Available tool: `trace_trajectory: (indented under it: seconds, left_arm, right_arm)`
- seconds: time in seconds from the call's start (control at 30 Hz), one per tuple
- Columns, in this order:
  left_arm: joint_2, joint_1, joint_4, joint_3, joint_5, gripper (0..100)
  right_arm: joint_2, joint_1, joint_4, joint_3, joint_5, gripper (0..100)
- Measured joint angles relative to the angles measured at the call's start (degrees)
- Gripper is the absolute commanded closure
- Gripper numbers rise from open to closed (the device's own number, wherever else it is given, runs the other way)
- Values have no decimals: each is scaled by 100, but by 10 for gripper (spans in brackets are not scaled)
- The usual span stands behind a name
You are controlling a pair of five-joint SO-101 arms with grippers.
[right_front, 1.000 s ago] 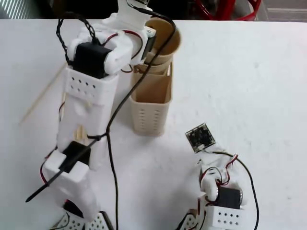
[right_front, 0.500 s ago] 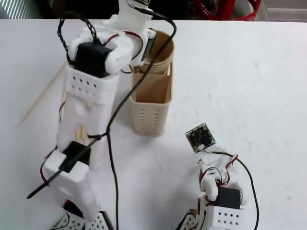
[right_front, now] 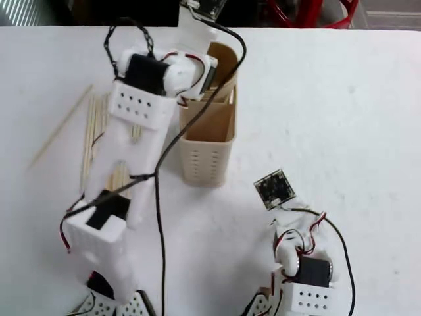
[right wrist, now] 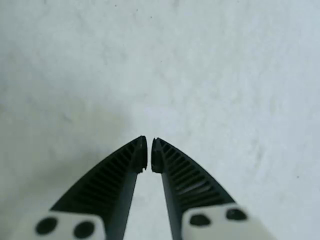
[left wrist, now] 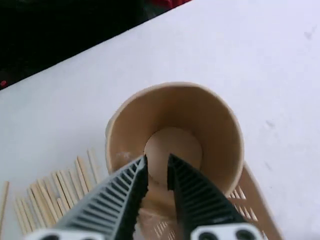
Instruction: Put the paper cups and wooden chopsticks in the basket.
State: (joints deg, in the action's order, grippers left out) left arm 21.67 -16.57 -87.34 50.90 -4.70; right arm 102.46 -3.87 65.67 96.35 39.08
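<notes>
A brown paper cup (left wrist: pixel 200 120) stands open side up in the far end of the beige slotted basket (right_front: pixel 205 157). My left gripper (left wrist: pixel 157 162) sits at the cup's near rim, its jaws a narrow gap apart, shut on the cup wall. In the high view the cup (right_front: pixel 227 58) pokes out beside the left arm's wrist (right_front: pixel 148 89). A bundle of wooden chopsticks (right_front: pixel 92 131) lies flat on the table left of the basket, also seen as chopsticks (left wrist: pixel 50 195) beside the cup. One chopstick (right_front: pixel 59 128) lies apart, slanted. My right gripper (right wrist: pixel 149 150) is shut over bare table.
The right arm (right_front: pixel 302 270) is folded at the front right, with its wrist camera board (right_front: pixel 273 187) near the basket's front end. The white table (right_front: pixel 342 118) stretches open to the right of the basket. A black cable (right_front: pixel 158 197) hangs along the left arm.
The left arm has swung right and farther back, uncovering the chopstick bundle. The cup has sunk lower into the basket's far end. The right arm has kept still.
</notes>
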Motion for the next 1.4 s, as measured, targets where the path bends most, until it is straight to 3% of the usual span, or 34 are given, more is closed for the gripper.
trace_trajectory:
  seconds: [0.37, 0.67, 0.8, 1.07, 1.4]
  left_arm:
    - [782, 18, 211, 97, 0, 910]
    - [659, 62, 404, 193, 0, 910]
    - [167, 62, 246, 738, 0, 910]
    - [-1187, -800, -1371, 1873, 0, 910]
    - [-2655, -897, -1459, 1046, -167, 910]
  right_arm:
    - [0, 0, 0, 0, 0, 967]
    - [0, 0, 0, 0, 0, 967]
    - [0, 0, 0, 0, 0, 967]
    - [0, 0, 0, 0, 0, 970]
    - [0, 0, 0, 0, 0, 967]
